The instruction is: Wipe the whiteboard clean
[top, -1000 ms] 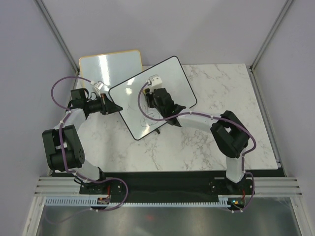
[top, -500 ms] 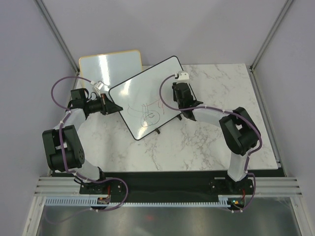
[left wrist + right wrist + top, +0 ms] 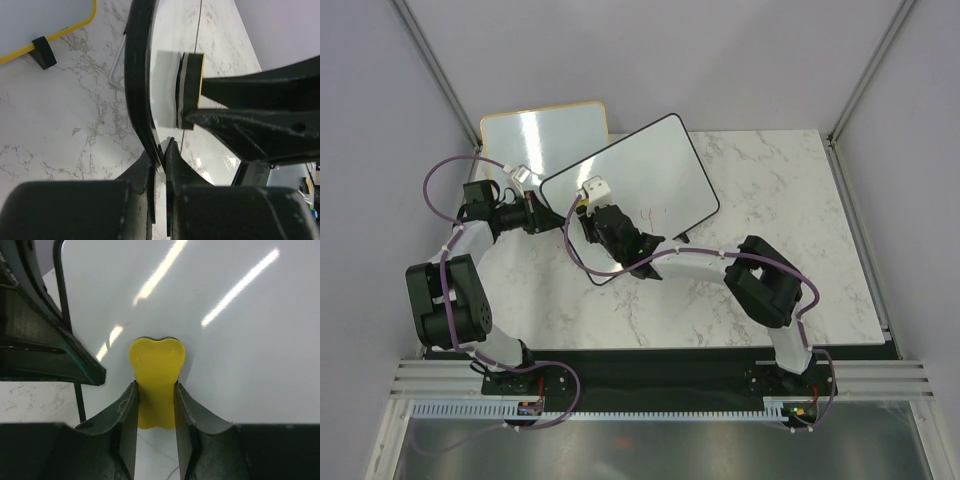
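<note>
L tool is pressed tight on the black frame of the whiteboard, pinching its left edge. Board sits askew on the far-left part of the desk, just in front of the orange-framed board. R tool is pinching a yellow eraser — pad flat on the board face, near the left end. Faint red mark mid-board — can't read it.

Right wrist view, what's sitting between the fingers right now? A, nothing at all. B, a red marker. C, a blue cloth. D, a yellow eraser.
D: the right fingers are clamped on either side of a yellow eraser, whose far end sits against the whiteboard.
</note>
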